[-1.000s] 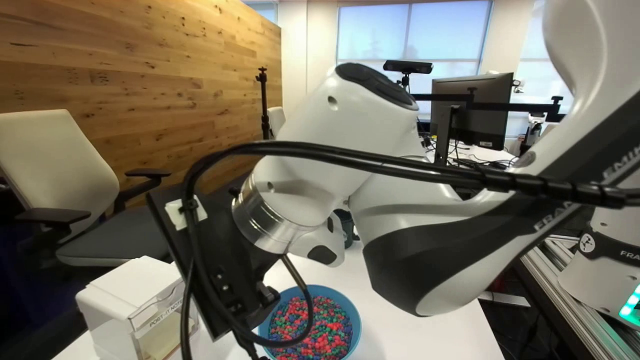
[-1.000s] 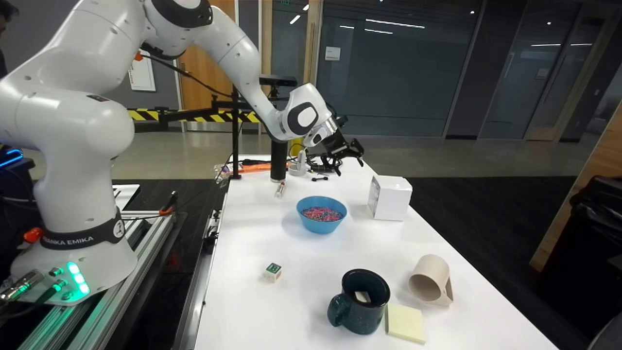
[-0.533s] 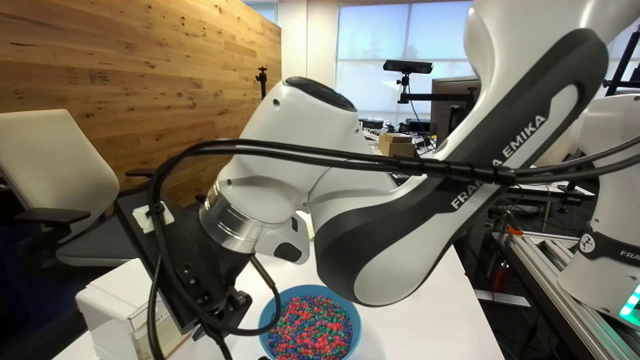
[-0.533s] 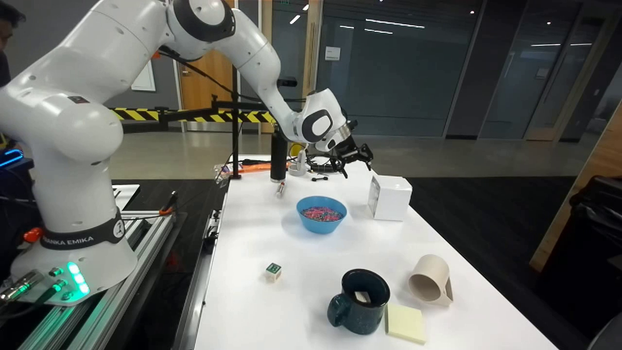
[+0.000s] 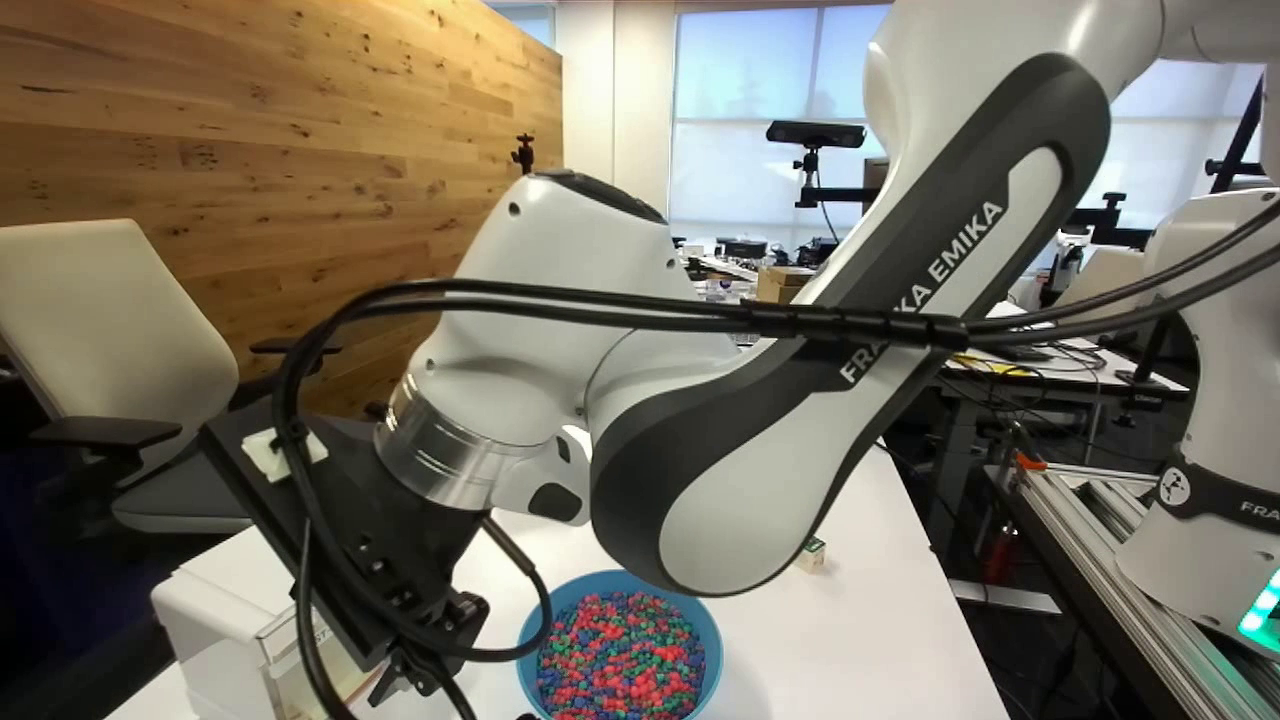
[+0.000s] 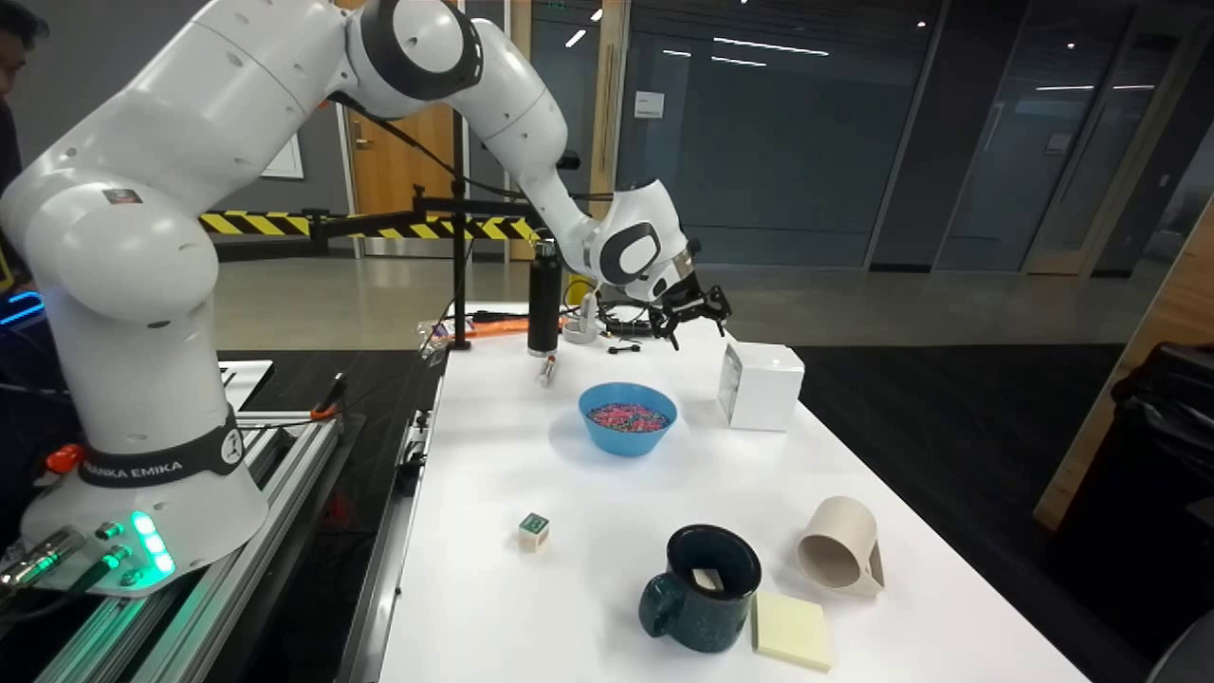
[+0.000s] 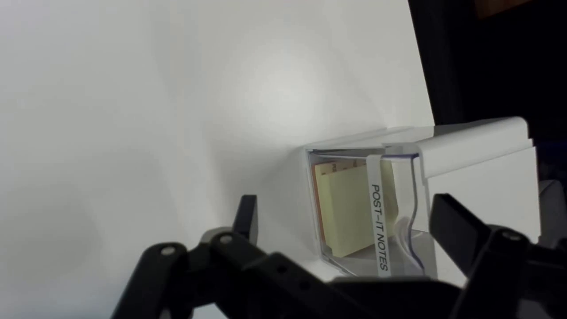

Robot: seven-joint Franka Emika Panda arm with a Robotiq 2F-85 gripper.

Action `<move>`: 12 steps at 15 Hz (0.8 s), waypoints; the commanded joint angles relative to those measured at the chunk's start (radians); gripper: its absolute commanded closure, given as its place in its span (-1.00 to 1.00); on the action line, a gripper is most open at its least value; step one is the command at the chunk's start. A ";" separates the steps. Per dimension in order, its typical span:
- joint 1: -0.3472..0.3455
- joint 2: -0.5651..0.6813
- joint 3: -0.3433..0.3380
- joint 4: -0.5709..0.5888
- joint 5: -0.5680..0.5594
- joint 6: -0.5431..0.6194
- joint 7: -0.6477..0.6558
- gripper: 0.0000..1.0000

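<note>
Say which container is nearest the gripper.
The white box labelled POST-IT NOTES, just beyond the open gripper in the wrist view; the blue bowl, dark mug and beige mug are farther away.

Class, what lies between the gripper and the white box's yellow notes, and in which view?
In the wrist view, a clear panel and its POST-IT NOTES label lie between the open gripper and the notes.

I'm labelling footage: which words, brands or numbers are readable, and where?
"POST-IT NOTES": label strip on the white box.
"FRANKA EMIKA": arm link; cables cross the first word.
"FRANKA EMIKA": base band, pieced from both exterior views.
Too small or blurred: cube's green face, wall sign, arm tag, desk-edge label, print on yellow notes.
</note>
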 commanded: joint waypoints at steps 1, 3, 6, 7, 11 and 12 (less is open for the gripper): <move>-0.055 0.014 0.061 0.027 -0.020 -0.010 -0.025 -1.00; -0.075 0.020 0.086 0.027 -0.016 -0.005 -0.033 -1.00; -0.100 0.033 0.112 0.035 -0.016 -0.001 -0.045 -1.00; -0.106 0.037 0.117 0.038 -0.016 -0.001 -0.049 -1.00; -0.128 0.049 0.127 0.053 -0.021 -0.001 -0.074 -1.00; -0.125 0.048 0.119 0.058 -0.025 -0.001 -0.078 -1.00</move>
